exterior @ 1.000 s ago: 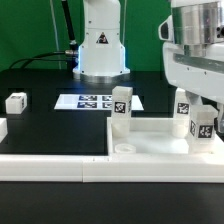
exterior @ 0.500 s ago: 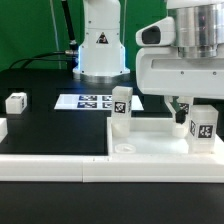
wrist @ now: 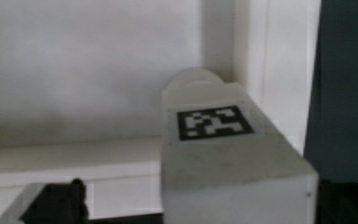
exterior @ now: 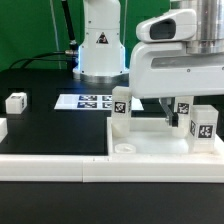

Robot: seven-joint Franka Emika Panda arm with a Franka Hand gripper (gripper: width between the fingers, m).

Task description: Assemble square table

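The square table slab (exterior: 150,140) lies rimmed face up at the exterior view's right, against the front wall. One leg block (exterior: 120,106) stands upright at its far-left corner, and another (exterior: 205,123) stands at its right. A third leg (exterior: 184,107) stands between them, partly hidden by my hand. My gripper (exterior: 178,116) is open and hangs low around this third leg. In the wrist view the tagged leg (wrist: 220,150) stands on the slab (wrist: 87,70) between my fingers. One dark fingertip (wrist: 60,203) shows with a gap to the leg. A fourth leg (exterior: 15,101) lies loose at the far left.
The marker board (exterior: 88,100) lies flat behind the slab. The long low white border wall (exterior: 50,165) runs along the front. The robot base (exterior: 100,50) stands at the back. Another white piece (exterior: 2,128) sits at the left edge.
My hand has moved toward the exterior view's left over the slab. It now hides the top of the middle leg, and the fingers straddle it.
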